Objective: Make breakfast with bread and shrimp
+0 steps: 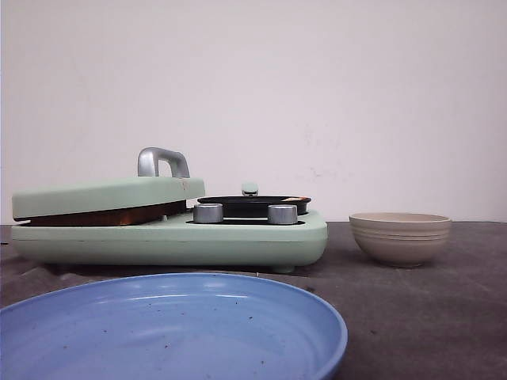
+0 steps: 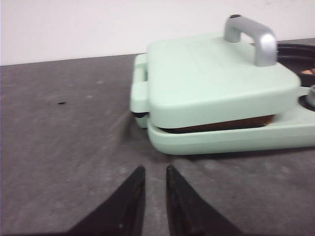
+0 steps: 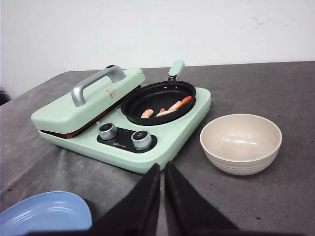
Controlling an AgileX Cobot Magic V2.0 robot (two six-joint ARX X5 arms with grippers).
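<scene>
A dark grey table [image 3: 275, 83] is seen, and on it a mint-green breakfast maker with a hinged lid [image 1: 170, 237] is placed as the largest object. Its pale green lid with a curved silver handle [image 3: 88, 101] is lowered, but not fully flat; in the gap under the lid a brown edge [image 2: 221, 124] is visible, and it cannot be told whether this is the bread. Beside the lid, on the same machine, a round black frying pan with a green handle [image 3: 157, 101] is set, and the small pink-orange shrimp pieces [image 3: 166, 108] are lying inside it. Two silver knobs [image 3: 124, 135] are located in front of the pan. A shallow blue plate [image 1: 170, 328] is placed in front of the machine, nearer to the robot. A beige ribbed bowl [image 1: 400, 237] is standing at the pan side of the machine, a little apart. The left gripper [image 2: 155, 179] is held over the table near the lid side, with a narrow gap between the black fingers, holding nothing. The right gripper [image 3: 161, 174] is almost closed, also holding nothing.
</scene>
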